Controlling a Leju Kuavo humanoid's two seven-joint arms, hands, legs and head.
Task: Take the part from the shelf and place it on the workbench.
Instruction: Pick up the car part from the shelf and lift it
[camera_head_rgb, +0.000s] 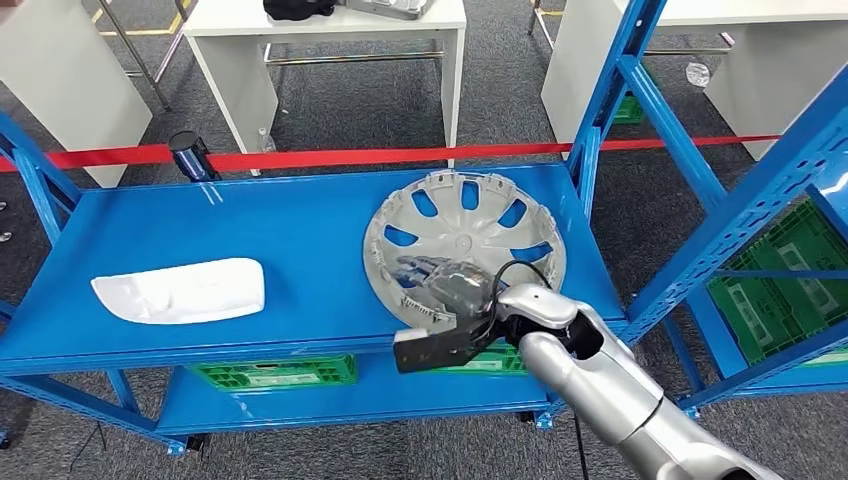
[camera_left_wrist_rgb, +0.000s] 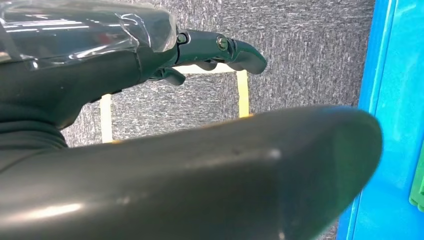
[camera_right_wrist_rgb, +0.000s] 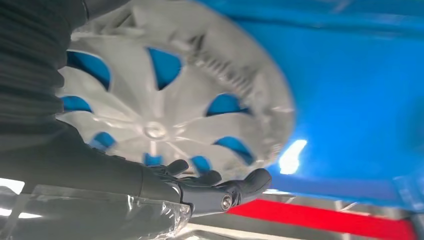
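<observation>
Silver-grey plastic wheel cover (camera_head_rgb: 464, 246) lies flat on the top deck of the blue shelf (camera_head_rgb: 300, 240), right of centre; its near rim sits close to the shelf's near edge, its far rim just short of the far edge. The blue upright post (camera_head_rgb: 600, 120) stands just beside its right side. Left of the cover the deck is open blue surface up to a white moulded part (camera_head_rgb: 180, 290), which lies well apart, near the left end and close to the near edge.

Right robot hand (camera_head_rgb: 440, 285) reaches in from the near right over the cover's near portion, fingers spread above the spokes. Whether the fingers touch the cover cannot be told from the head view.

Right wrist view: the fingers (camera_right_wrist_rgb: 247, 185) are apart and extended beside the cover's face, not wrapped around the rim; the cover's ribbed rim and cut-outs show blue shelf through them. Contact cannot be told here either.

Left wrist view: left robot hand (camera_left_wrist_rgb: 215, 50) hangs over grey carpet (camera_left_wrist_rgb: 300, 55) with its fingers extended open and nothing in them; a blue shelf edge runs along one side.

Head view also shows a red barrier tape (camera_head_rgb: 400, 156) just behind the shelf's far edge, white tables (camera_head_rgb: 330, 40) beyond it, and green crates (camera_head_rgb: 275, 372) on the lower deck.
</observation>
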